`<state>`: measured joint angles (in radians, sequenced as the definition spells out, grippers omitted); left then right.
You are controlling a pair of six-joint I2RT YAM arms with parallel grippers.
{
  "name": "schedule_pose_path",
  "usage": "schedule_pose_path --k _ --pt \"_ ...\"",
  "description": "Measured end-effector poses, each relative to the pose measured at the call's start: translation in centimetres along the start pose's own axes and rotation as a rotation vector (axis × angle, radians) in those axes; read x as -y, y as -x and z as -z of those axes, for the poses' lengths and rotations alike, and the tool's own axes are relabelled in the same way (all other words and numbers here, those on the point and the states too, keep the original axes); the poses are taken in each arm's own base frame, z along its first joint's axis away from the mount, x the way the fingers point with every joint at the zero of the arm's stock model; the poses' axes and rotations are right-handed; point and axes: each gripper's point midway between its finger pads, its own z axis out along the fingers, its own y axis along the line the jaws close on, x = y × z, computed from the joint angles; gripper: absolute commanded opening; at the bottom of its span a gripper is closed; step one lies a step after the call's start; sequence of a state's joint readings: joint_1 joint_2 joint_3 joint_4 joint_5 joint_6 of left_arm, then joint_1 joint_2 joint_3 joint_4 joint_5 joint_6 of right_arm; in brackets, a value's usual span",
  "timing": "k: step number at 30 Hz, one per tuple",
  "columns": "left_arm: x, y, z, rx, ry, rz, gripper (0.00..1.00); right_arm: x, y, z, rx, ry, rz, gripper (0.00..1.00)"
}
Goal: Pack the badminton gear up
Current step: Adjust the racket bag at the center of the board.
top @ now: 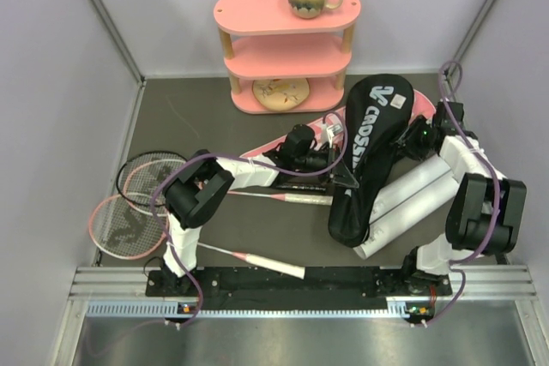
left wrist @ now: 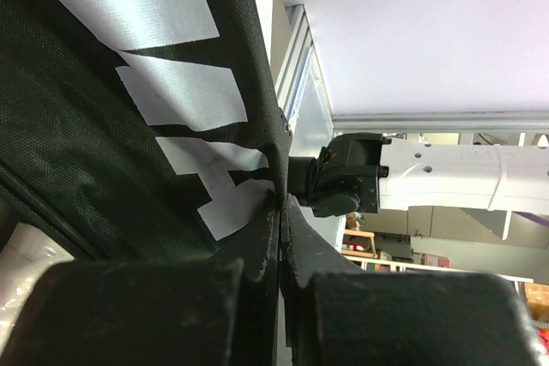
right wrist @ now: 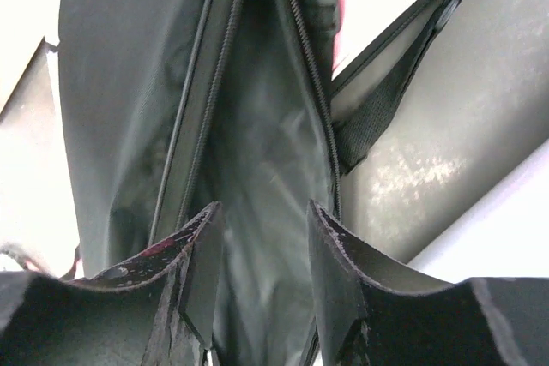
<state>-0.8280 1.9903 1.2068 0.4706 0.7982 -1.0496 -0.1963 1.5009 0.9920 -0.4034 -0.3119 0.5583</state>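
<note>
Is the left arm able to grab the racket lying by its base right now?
Probably not yet: its fingers are shut on the black bag. The racket lies uncovered, so letting go comes first.

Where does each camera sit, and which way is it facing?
Top external: above and behind the bases, looking down at the table; left arm and right arm show.
Left wrist: looks along the shut left gripper pinching the black CROSSWAY bag.
Right wrist: looks past the open right gripper into that bag's zipper opening.
Shared: all see the bag.
</note>
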Motion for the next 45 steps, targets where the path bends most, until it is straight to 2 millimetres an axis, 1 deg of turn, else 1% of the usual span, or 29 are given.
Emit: schedule_pose_path --k 1,3,5,9,12,13,18,19,21,22,23,24,27,28,30,31,33,34,35,36,38,40,43,45 --pt "0.0 0.0 0.0 0.000 0.001 0.001 0.00 0.3 0.4 -0.4 0.003 -0.014 0.002 0.38" --pt "0.0 0.1 0.1 -0.001 0.000 0.001 0.00 0.8 0.8 -1.2 0.005 -0.040 0.006 0.38" --pt "0.1 0.0 0.1 -0.003 -0.002 0.000 0.00 1.3 1.2 -1.8 0.004 -0.065 0.009 0.42" --pt "0.1 0.0 0.1 -0.007 -0.003 0.002 0.00 2.3 1.2 -3.2 -0.018 -0.100 0.025 0.43" --pt "0.2 0.1 0.1 -0.009 -0.005 0.001 0.00 3.0 1.0 -4.4 -0.044 -0.114 0.040 0.40" --pt "0.3 0.1 0.1 -0.009 -0.005 0.000 0.00 3.2 0.9 -4.8 -0.053 -0.117 0.048 0.35" --pt "0.4 0.2 0.1 -0.011 -0.007 0.000 0.00 3.2 0.7 -6.3 -0.068 -0.083 0.067 0.33" --pt "0.4 0.2 0.1 -0.011 -0.007 0.000 0.00 3.0 0.9 -6.4 -0.063 -0.074 0.073 0.29" --pt "0.4 0.1 0.1 -0.013 -0.005 0.003 0.00 2.3 1.2 -6.6 -0.050 -0.041 0.086 0.24" --pt "0.4 0.2 0.0 -0.013 -0.004 0.003 0.00 1.9 1.4 -6.8 -0.040 -0.022 0.089 0.16" --pt "0.5 0.2 0.0 -0.013 -0.004 0.002 0.00 1.8 1.5 -6.9 -0.035 -0.011 0.091 0.12" --pt "0.5 0.2 0.0 -0.013 -0.004 0.000 0.00 1.5 1.5 -7.0 -0.029 0.004 0.094 0.00" --pt "0.2 0.1 0.0 -0.018 0.010 -0.008 0.00 1.3 1.2 -7.2 -0.029 0.025 0.087 0.00" --pt "-0.2 0.0 0.0 -0.020 0.023 -0.008 0.04 1.3 1.1 -7.2 -0.028 0.025 0.085 0.00" --pt "-1.0 -0.2 0.2 -0.022 0.060 -0.021 0.09 1.2 1.2 -6.7 -0.016 0.027 0.082 0.00" --pt "-1.4 -0.3 0.3 -0.024 0.087 -0.022 0.12 1.0 1.2 -6.2 -0.011 0.025 0.076 0.00" --pt "-1.8 -0.5 0.7 -0.021 0.134 -0.037 0.21 0.0 1.7 -4.4 0.015 0.032 0.077 0.00" --pt "-1.8 -0.6 0.9 -0.020 0.151 -0.046 0.27 -0.5 2.1 -3.3 0.035 0.036 0.083 0.00" --pt "-1.7 -0.6 1.2 -0.015 0.166 -0.062 0.42 -1.1 2.3 -2.0 0.054 0.039 0.089 0.00" --pt "-1.5 -0.5 1.5 -0.010 0.178 -0.078 0.47 -1.5 2.5 -1.0 0.070 0.043 0.096 0.00" --pt "-0.8 -0.2 2.2 0.006 0.200 -0.114 0.52 -3.0 2.8 1.8 0.104 0.049 0.119 0.00" --pt "0.1 0.1 3.0 0.024 0.213 -0.147 0.59 -4.1 2.9 3.7 0.127 0.060 0.145 0.00" --pt "1.9 0.6 4.1 0.047 0.230 -0.210 0.61 -4.9 2.1 5.4 0.136 0.055 0.176 0.00" --pt "3.2 1.4 4.1 0.061 0.248 -0.274 0.60 -4.9 1.3 5.8 0.116 0.047 0.186 0.00"
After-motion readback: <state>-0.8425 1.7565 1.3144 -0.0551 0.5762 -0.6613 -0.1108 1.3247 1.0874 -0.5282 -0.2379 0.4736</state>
